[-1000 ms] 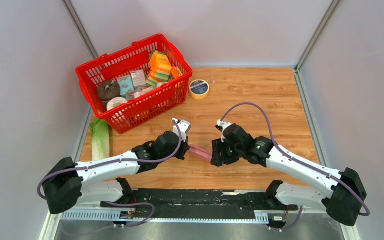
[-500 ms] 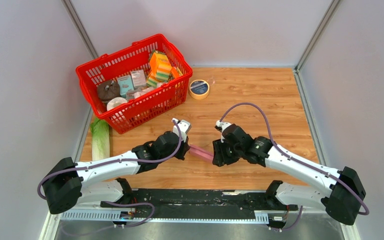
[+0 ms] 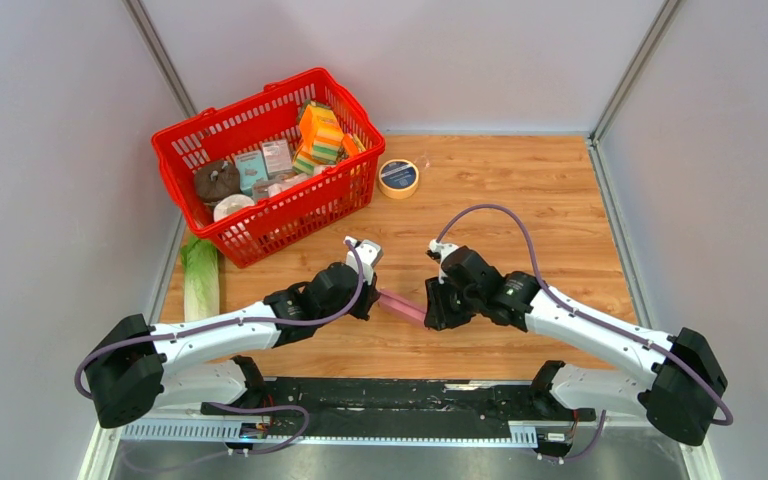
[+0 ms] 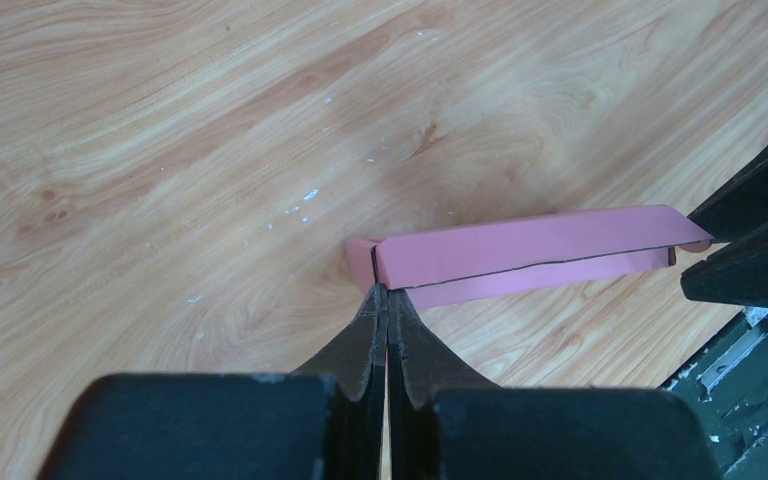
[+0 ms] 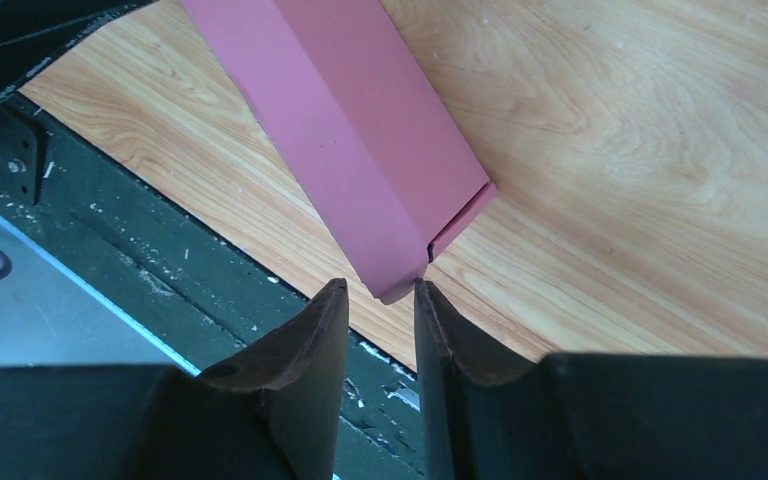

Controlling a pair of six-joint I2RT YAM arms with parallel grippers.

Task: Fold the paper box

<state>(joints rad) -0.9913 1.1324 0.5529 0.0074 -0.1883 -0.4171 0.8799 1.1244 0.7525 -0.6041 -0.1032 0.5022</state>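
The paper box (image 3: 400, 304) is a slim pink card box held just above the wooden table between my two grippers. My left gripper (image 3: 373, 297) is shut on its left end. In the left wrist view the fingertips (image 4: 387, 292) meet at the near corner of the paper box (image 4: 520, 250), pinching the thin card at a seam. My right gripper (image 3: 430, 312) is at the other end. In the right wrist view its jaws (image 5: 380, 290) stand narrowly apart, and the tip of the paper box (image 5: 360, 130) reaches just between the fingertips, touching the right one.
A red basket (image 3: 260, 105) of small packs stands at the back left. A roll of tape (image 3: 398, 178) lies beside it. A green cabbage (image 3: 200, 277) lies at the left table edge. A black rail (image 3: 390, 395) runs along the near edge, with walls on three sides.
The right gripper's jaws have narrowed around the box's end, and that arm has edged slightly left. The left gripper and the box have stayed in place.
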